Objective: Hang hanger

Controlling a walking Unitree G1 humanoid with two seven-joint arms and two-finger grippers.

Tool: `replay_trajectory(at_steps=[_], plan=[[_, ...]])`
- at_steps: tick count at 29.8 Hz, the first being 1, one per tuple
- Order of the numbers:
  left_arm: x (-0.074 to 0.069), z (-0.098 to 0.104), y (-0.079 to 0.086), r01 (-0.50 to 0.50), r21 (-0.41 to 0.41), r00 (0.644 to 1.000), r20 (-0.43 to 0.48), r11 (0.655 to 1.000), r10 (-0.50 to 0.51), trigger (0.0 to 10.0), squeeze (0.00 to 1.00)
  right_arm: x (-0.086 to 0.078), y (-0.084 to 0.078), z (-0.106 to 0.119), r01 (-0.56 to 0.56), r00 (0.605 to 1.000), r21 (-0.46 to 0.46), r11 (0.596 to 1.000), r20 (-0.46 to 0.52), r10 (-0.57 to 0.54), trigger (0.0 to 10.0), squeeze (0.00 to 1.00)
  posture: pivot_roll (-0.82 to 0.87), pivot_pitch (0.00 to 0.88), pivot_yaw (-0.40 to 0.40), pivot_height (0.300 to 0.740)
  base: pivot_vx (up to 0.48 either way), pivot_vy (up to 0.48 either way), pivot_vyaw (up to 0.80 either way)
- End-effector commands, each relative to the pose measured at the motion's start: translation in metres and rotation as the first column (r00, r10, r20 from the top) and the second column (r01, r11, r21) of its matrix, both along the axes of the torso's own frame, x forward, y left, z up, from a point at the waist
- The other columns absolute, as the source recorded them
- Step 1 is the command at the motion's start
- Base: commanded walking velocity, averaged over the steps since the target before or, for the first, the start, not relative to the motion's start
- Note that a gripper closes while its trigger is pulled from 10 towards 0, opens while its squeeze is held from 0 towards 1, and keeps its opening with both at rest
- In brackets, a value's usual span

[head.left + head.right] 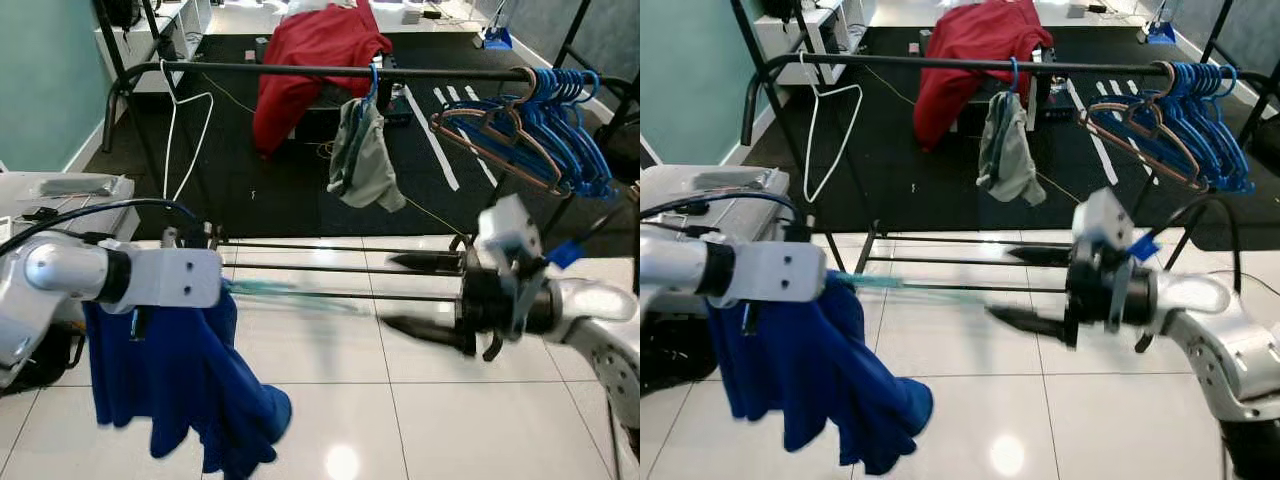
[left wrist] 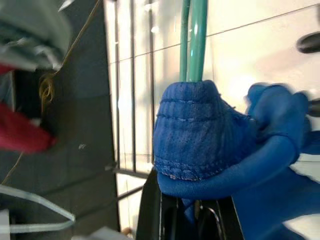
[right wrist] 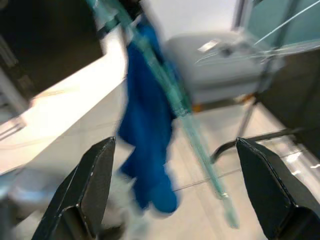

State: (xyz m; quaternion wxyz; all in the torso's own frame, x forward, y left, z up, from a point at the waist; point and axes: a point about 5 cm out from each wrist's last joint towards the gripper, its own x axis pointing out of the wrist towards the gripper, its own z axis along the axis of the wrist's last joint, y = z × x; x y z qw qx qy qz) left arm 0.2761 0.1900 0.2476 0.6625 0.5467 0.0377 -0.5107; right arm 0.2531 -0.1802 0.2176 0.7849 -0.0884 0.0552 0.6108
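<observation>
The left gripper (image 2: pixel 192 220) sits at about nine o'clock in the head views, its fingers clamped on a teal hanger (image 1: pixel 290 291) whose bare arm pokes out toward three o'clock, level above the white tile floor (image 1: pixel 330 400). A blue garment (image 1: pixel 190 390) is draped over the held end of the hanger and sags below the left wrist, bunched at the bottom.

Facing it from three o'clock, the right gripper (image 1: pixel 425 295) hangs with its black fingers (image 1: pixel 420 332) spread wide apart, holding nothing; their tips point toward the hanger's free end, just short of it.

Beyond both arms, toward twelve o'clock, a black clothes rail (image 1: pixel 330 70) runs across. An empty white wire hanger (image 1: pixel 185 130) hangs from it at eleven o'clock, a grey-green garment (image 1: pixel 365 155) on a blue hook at twelve, and a cluster of blue and brown hangers (image 1: pixel 545 125) at two. A red cloth (image 1: pixel 310 60) lies heaped behind the rail on the dark carpet (image 1: pixel 270 190).
</observation>
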Motion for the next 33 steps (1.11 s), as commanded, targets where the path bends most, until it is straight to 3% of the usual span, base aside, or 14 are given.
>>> replay_trajectory(at_steps=[1, 10, 17, 22, 33], plan=[[-0.004, 0.006, -0.004, 0.059, 0.054, 0.998, -0.009, 0.997, -0.059, 10.0, 0.0, -0.003, 0.004, -0.001, -0.032, 0.999, -0.018, 0.999, -0.004, 0.032, 10.0, 0.0, -0.05, 0.053, -0.003, 0.74, 0.0, 0.0, 0.0], [-0.006, 0.013, -0.016, 0.147, 0.105, 0.989, -0.042, 0.984, -0.143, 10.0, 0.0, 0.003, 0.015, -0.003, -0.005, 0.998, -0.047, 0.999, 0.054, 0.007, 10.0, 0.0, -0.07, 0.05, 0.003, 0.74, 0.0, 0.0, 0.0], [-0.008, 0.014, -0.023, 0.182, 0.11, 0.983, -0.055, 0.977, -0.177, 10.0, 0.0, 0.01, 0.035, -0.014, 0.02, 0.994, -0.076, 0.997, 0.112, -0.011, 10.0, 0.0, -0.07, 0.051, 0.004, 0.74, 0.0, 0.0, 0.0], [-0.005, 0.016, -0.026, 0.186, 0.11, 0.982, -0.056, 0.976, -0.181, 10.0, 0.0, 0.006, 0.064, -0.018, -0.038, 0.992, -0.026, 0.999, 0.116, 0.041, 10.0, 0.0, -0.06, 0.05, 0.001, 0.74, 0.0, 0.0, 0.0], [-0.005, 0.018, -0.03, 0.197, 0.111, 0.98, -0.054, 0.974, -0.192, 10.0, 0.0, 0.017, 0.082, -0.021, 0.034, 0.977, -0.013, 0.999, 0.212, -0.03, 9.8, 0.0, -0.06, 0.051, 0.006, 0.74, 0.0, 0.0, 0.0]])
